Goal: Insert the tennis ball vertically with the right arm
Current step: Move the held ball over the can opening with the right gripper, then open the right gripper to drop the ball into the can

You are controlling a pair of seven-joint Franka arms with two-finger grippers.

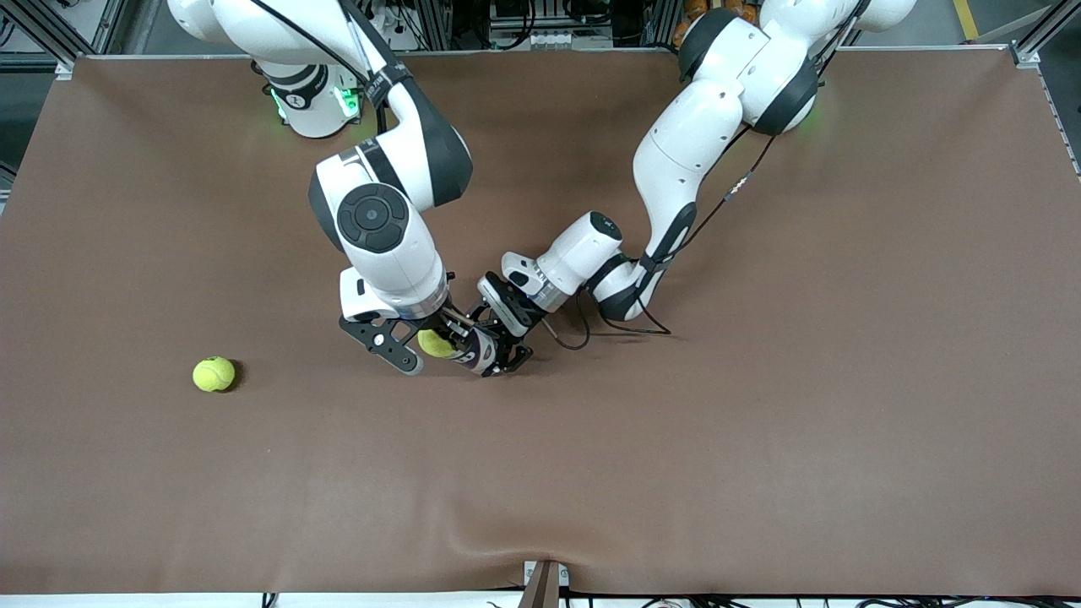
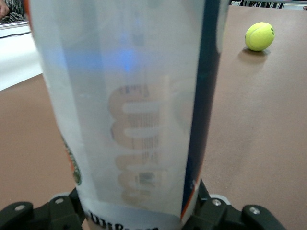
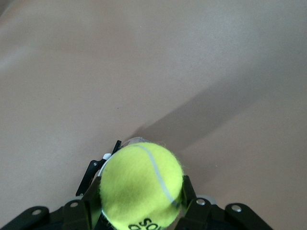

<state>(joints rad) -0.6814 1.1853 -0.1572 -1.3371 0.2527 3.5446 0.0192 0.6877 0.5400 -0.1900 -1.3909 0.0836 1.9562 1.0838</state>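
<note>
The right claw (image 1: pixel 435 344) is closed on a yellow-green tennis ball (image 1: pixel 434 343), which sits between its black fingers (image 3: pixel 189 194) in the right wrist view, with black lettering at the ball's lower edge. In that view the clear rim of the ball can (image 3: pixel 132 142) peeks out just past the ball, so the ball is right at the can's mouth. The front view puts this held ball over the middle of the brown counter (image 1: pixel 760 422), touching or just beside the can (image 1: pixel 475 348).

The left claw (image 1: pixel 498 350) grips that can: in the left wrist view the tall tube with its pale label and dark stripe fills the frame between the 2 fingers, held at a tilt over the counter. The left arm reaches in low from its base, its wrist close to the counter, with a black cable looping beside it.

A 2nd tennis ball (image 1: pixel 214 373) lies on the counter toward the right arm's end, well apart from both claws and a little nearer the front camera than they are
</note>
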